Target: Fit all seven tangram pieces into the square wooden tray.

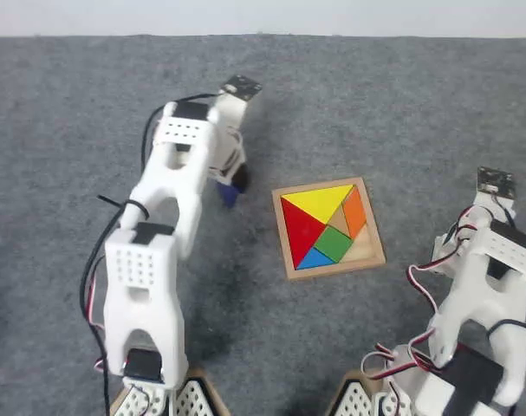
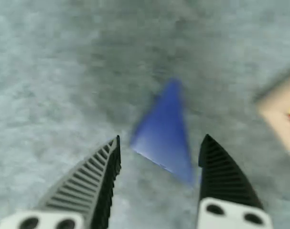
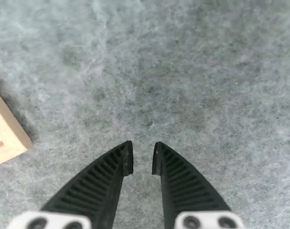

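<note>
- Grey carpet [image 1: 72, 130] covers the whole work surface; a pale wall strip runs along the far edge.
- Left arm [image 1: 172, 173]: stretched out from its base at the near left edge toward the middle of the table, to the left of the tray.
- Left gripper [image 2: 161, 137]: released, jaws spread wide and pointing down at the carpet. Nothing is clamped.
- Dark blue triangle [image 2: 164, 129]: lies on the carpet between the spread fingers, with one corner just beside one finger. The left wrist view is too blurred to confirm contact. In the high view the piece shows under the gripper [image 1: 231, 192], apart from the tray.
- Square wooden tray [image 1: 281, 234]: flat on the carpet right of centre, turned slightly off square to the table edge. One corner of it appears in the left wrist view [image 2: 278, 114] and one in the right wrist view [image 3: 4, 133].
- Pieces seated in the tray, left to right: red triangle [image 1: 299, 227], light blue triangle [image 1: 314, 258], yellow triangle [image 1: 319, 204], green square [image 1: 334, 243], orange piece [image 1: 355, 211]. Bare wood shows at the near right corner of the tray.
- Right arm [image 1: 488, 277]: folded back at the near right edge, well apart from the tray.
- Right gripper [image 3: 142, 144]: jaws drawn almost together, a narrow slit at the tips, nothing between them, carpet below.
</note>
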